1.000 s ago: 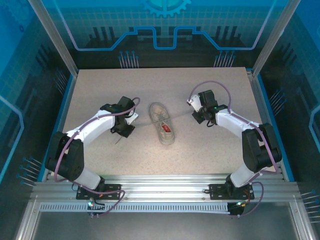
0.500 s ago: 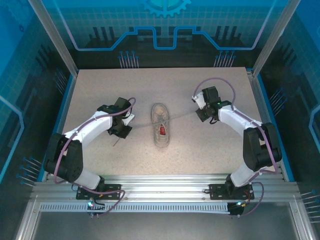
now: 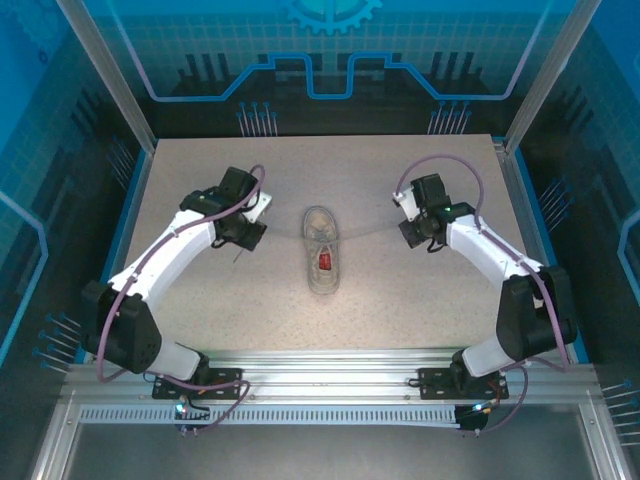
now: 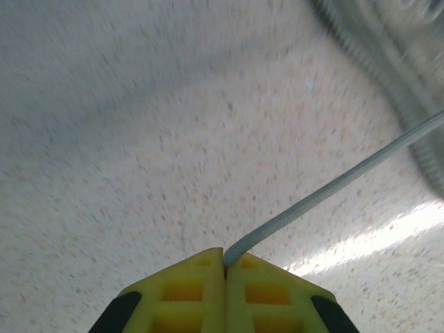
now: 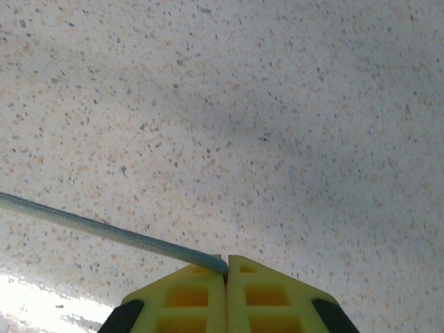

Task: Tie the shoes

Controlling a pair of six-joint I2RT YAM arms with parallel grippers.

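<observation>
Sneaker sits mid-table, toe away from the arm bases, upright on its sole, whitish-grey with a red patch inside; any print on the patch is too small to read. Left gripper is to the shoe's left and right gripper to its right, both apart from it and roughly level with the laced part. In the left wrist view, left gripper has yellow pads pressed together, pinching the left lace end, which runs straight up and to the right over the table. In the right wrist view, right gripper is also clamped, pinching the right lace end, which runs straight off to the left. From above, both laces read as thin straight lines from the shoe out to each gripper. Table is beige-grey speckled, matte, with a bright glare strip in both wrist views. Blue translucent walls carry a circuit-line pattern and a gear graphic at top centre, no legible text. Aluminium rail along the near edge; purple cables loop over the arms.
</observation>
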